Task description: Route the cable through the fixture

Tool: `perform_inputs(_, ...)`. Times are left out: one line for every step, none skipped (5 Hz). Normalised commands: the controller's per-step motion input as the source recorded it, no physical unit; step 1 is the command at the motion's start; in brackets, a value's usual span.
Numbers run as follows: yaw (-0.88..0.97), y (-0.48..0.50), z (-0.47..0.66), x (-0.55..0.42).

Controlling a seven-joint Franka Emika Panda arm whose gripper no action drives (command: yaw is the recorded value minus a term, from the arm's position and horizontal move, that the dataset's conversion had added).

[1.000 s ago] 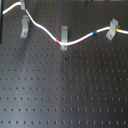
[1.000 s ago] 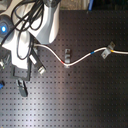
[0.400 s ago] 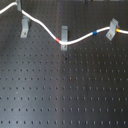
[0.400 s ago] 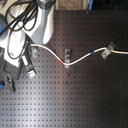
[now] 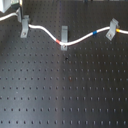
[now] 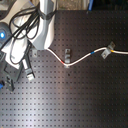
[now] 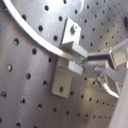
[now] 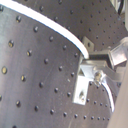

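The white cable [image 5: 45,31] runs across the black perforated board, sagging between three grey clips. Its red band [image 5: 63,41] sits at the middle clip [image 5: 63,36], its blue band [image 5: 94,34] hangs between clips, and its yellow band lies at the right clip [image 5: 113,27]. The cable passes the fixture [image 5: 23,27] at the first exterior view's left. My gripper [image 6: 30,74] is beside this fixture [image 6: 35,52]. In both wrist views the fixture [image 7: 67,65] [image 8: 82,82] is close to my fingertips [image 7: 112,57], and the cable [image 8: 55,32] reaches them, seemingly pinched.
The arm and its black hoses [image 6: 25,25] cover the second exterior view's left. The perforated board [image 5: 65,90] stretches in front of the clips. A white block [image 5: 4,5] stands at the first exterior view's top left.
In the second exterior view my gripper has moved down and to the left, beside the left clip. The cable's run across the middle and right clips looks unchanged, but at the left clip it now sits lower.
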Motion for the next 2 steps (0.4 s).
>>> perform_inputs(0.00, -0.080, 0.20, -0.262)
perform_inputs(0.00, 0.016, 0.36, -0.198)
